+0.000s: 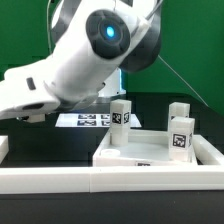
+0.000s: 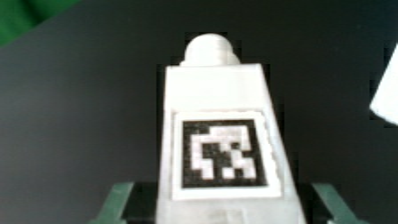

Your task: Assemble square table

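Observation:
In the wrist view a white leg (image 2: pixel 217 140) with a black-and-white tag and a rounded screw tip runs straight out from my gripper (image 2: pixel 224 206). Its near end sits between the two green fingers (image 2: pixel 121 204), which close on its sides. In the exterior view the square tabletop (image 1: pixel 120 152) lies at the lower right with its raised rim up. Three white tagged legs stand upright in its corners: one at its back left (image 1: pixel 122 112), one at the back right (image 1: pixel 178 112), one nearer (image 1: pixel 182 135). There the arm hides the gripper and the held leg.
The marker board (image 1: pixel 85 120) lies behind the tabletop, on the exterior view's left. The long white rail (image 1: pixel 60 178) runs along the front. The arm's large white body (image 1: pixel 95 50) fills the upper left. A white edge (image 2: pixel 384 90) shows beside the leg in the wrist view.

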Controlling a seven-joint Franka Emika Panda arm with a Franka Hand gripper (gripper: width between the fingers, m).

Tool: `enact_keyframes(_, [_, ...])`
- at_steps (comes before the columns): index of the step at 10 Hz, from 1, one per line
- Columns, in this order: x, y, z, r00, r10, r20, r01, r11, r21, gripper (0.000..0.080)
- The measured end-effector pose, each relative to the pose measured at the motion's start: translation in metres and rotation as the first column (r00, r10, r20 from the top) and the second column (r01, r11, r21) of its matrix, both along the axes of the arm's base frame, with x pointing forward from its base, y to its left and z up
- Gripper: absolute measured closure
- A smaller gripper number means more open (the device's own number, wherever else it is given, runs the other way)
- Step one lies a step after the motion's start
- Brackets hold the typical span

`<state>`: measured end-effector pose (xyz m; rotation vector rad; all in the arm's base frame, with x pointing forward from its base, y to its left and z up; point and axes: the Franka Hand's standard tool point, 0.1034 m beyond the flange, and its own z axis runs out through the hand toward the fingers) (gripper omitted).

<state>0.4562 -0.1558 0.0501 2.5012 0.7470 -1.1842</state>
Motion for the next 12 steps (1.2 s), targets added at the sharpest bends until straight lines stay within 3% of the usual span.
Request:
enact_keyframes(2, [0.017, 0.016, 0.03, 0.995, -0.042, 0.092, 0.037, 0.998, 0.058, 0.0511])
enact_keyframes(3, [0.024, 0.02, 0.038, 0.99, -0.058, 0.128, 0.048, 0.996, 0.076, 0.0511])
enact_keyframes(5, [0.036, 0.019, 0.038, 0.964, -0.058, 0.261, 0.02, 0.989, 0.145, 0.0511])
enact_keyframes(9, [0.043, 0.012, 0.039, 0.896, -0.056, 0.441, -0.052, 0.972, 0.229, 0.0511])
enact_keyframes(12, [0.07, 0.045, 0.051, 0.801, -0.086, 0.592, -0.09, 0.961, 0.261, 0.0511])
